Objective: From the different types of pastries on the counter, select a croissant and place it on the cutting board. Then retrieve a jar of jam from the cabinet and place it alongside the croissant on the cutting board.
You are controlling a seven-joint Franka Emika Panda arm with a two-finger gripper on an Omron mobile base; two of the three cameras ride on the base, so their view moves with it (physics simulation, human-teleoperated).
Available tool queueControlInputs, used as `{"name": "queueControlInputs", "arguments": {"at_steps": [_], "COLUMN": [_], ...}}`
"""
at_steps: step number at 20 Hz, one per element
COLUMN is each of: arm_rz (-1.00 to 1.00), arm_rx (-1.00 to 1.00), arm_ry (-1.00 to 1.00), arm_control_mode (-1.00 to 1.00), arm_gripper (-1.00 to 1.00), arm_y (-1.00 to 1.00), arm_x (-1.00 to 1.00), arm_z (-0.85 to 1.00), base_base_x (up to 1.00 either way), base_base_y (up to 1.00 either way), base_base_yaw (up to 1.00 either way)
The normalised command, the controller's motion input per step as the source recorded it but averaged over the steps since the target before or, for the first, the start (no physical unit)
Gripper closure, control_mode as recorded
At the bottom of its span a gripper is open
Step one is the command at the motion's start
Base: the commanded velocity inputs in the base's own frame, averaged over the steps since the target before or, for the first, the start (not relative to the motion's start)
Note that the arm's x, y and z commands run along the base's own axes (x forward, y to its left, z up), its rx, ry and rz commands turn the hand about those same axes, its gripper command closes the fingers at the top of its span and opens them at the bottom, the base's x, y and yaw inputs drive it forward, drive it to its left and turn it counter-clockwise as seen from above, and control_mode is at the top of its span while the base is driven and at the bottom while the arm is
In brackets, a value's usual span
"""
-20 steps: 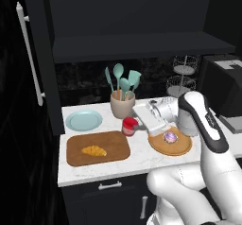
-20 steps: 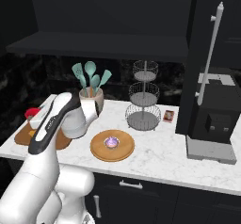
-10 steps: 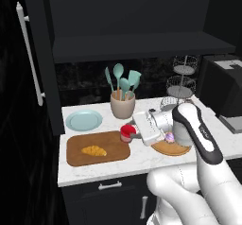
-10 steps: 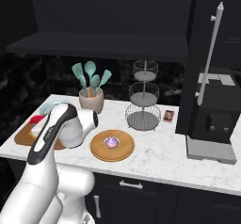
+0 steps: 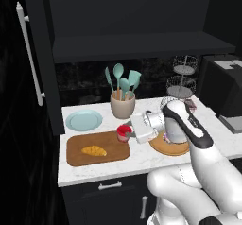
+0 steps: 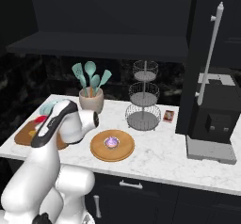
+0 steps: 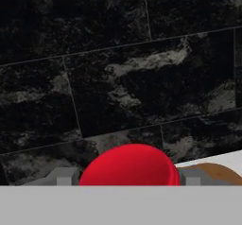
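Our tool point(image 5: 126, 133) holds the small red jar of jam point(image 5: 123, 132) at the cutting board point(image 5: 75, 153) edge, right of the croissant point(image 5: 93, 151).

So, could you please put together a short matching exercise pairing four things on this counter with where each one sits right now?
Things:
1. croissant
2. jar of jam
3. purple-topped cupcake
4. teal utensils

Places:
A. in the tan crock by the back wall
B. on the round light-wood plate
C. between the pincer's fingers, at the cutting board's right end
D. lying on the brown cutting board

Pairs: 1-D, 2-C, 3-B, 4-A
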Motion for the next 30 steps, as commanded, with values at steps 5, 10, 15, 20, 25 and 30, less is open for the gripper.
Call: {"name": "queueControlInputs", "arguments": {"at_steps": [5,10,15,20,25,30], "arm_rz": [0.01,0.08,0.03,0.00,0.00,0.00], "arm_rx": [0.00,0.00,0.00,0.00,0.00,0.00], "arm_ry": [0.00,0.00,0.00,0.01,0.00,0.00], "arm_control_mode": [-1.00,-1.00,-1.00,-1.00,-1.00,-1.00], "arm_gripper": [1.00,1.00,1.00,1.00,1.00,1.00], "arm_y": [0.00,0.00,0.00,0.02,0.08,0.13], "arm_x": [0.21,0.01,0.03,0.38,0.26,0.06], "arm_z": [-0.58,-0.45,-0.14,-0.03,-0.14,-0.18], "base_base_x": [0.00,0.00,0.00,0.00,0.00,0.00], "base_base_y": [0.00,0.00,0.00,0.00,0.00,0.00], "base_base_yaw": [0.00,0.00,0.00,0.00,0.00,0.00]}}
